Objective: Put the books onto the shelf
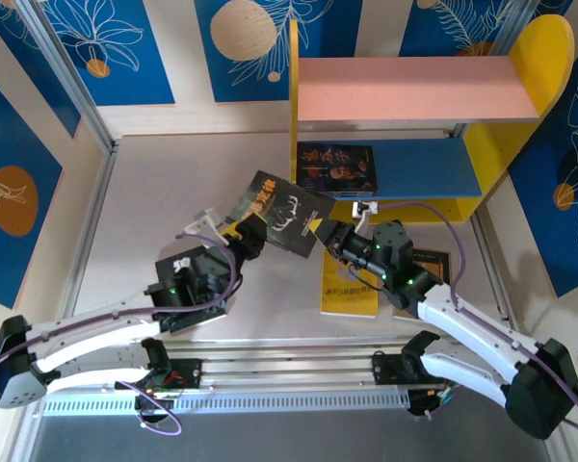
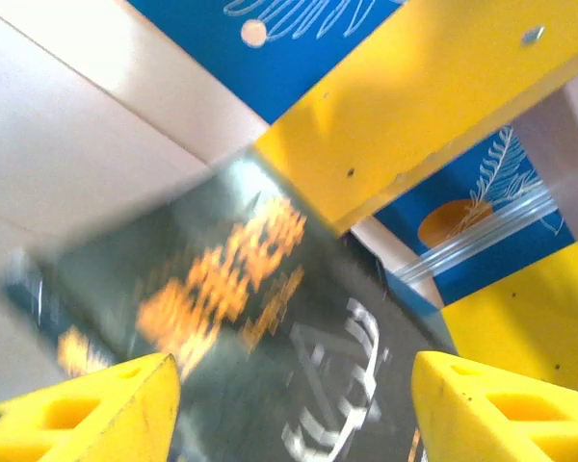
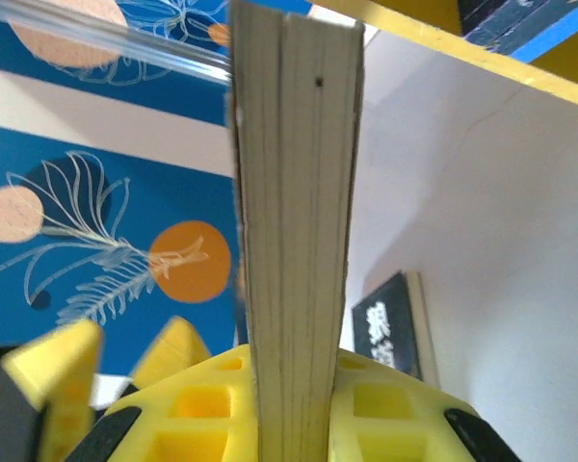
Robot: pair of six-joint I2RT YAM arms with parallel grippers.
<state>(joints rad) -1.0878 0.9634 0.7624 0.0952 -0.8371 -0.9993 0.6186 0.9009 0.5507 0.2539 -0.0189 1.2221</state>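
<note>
A black book point(image 1: 281, 214) with orange and white print hangs tilted above the table, in front of the shelf point(image 1: 313, 125). My right gripper point(image 1: 320, 234) is shut on its right edge; in the right wrist view the page block point(image 3: 294, 241) is clamped between the yellow fingers point(image 3: 202, 404). My left gripper point(image 1: 245, 232) is at the book's left corner. Its fingers point(image 2: 106, 409) stand wide apart and open, with the blurred cover point(image 2: 260, 327) facing the camera between them. Another dark book point(image 1: 337, 166) lies on the shelf's blue lower board point(image 1: 429, 168). The pink upper board point(image 1: 414, 89) is bare.
A yellow book point(image 1: 349, 289) lies on the table under the right arm, with a brown book point(image 1: 435, 265) beside it, partly covered by the arm. A framed wall rail point(image 1: 77, 91) bounds the table at the left. Blue leaf-pattern panels stand behind the shelf.
</note>
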